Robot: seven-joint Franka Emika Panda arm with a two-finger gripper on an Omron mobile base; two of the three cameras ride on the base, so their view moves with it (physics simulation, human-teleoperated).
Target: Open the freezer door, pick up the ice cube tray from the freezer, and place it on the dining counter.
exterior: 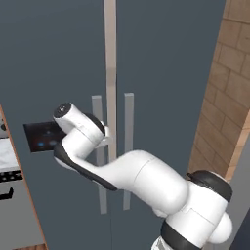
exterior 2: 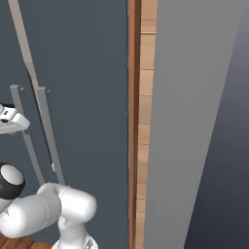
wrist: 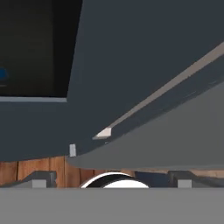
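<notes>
Brick wall flanks a tall slate-grey freezer door (exterior: 58, 73), shut, beside its long grey vertical handle (exterior: 99, 146). White arm's pincer (exterior 2: 10, 118) gapes wide, empty, near that handle; everything remains undone.

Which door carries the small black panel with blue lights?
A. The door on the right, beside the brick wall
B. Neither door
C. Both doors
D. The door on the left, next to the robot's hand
D: in the left base view the black panel sits on the left freezer door, while the plain right door beside the brick wall has none.
</notes>
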